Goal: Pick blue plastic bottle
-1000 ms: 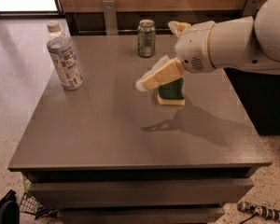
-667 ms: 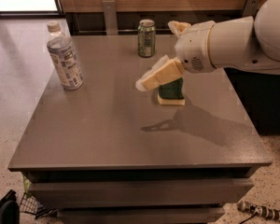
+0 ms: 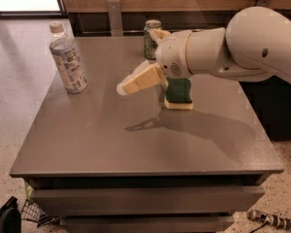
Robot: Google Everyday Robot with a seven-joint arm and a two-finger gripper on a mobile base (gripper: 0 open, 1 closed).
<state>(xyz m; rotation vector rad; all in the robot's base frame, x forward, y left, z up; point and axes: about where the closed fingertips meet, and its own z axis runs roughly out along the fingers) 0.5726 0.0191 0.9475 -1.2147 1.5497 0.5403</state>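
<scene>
Centrally, a large grey table (image 3: 111, 144) with a smooth matte top fills most of the view, seen from above and in front. Treat its top as a clock face, with 6 o'clock at the near edge.

A thick white robot arm (image 3: 242, 47) comes in from 2 o'clock and stretches toward the middle of the table, casting a dark shadow on the surface beneath it.

At the end of the arm, the gripper (image 3: 136, 59) hangs above the table, just off centre toward 12 o'clock and clear of the surface. Its two tan fingers are spread wide apart and have hold of nothing. One finger (image 3: 140, 79) points toward 9 o'clock and the other reaches up toward 12 o'clock.

The blue plastic bottle (image 3: 68, 62) stands upright at 10 o'clock, near the left edge of the table. It is clear, with a white cap and a pale label with dark print. It is well apart from the gripper.

A green sponge (image 3: 178, 92) with a yellow base sits just right of centre, toward 2 o'clock, below the arm's wrist.

A short green can (image 3: 149, 38) stands at 12 o'clock near the far edge, partly hidden behind the gripper.
</scene>
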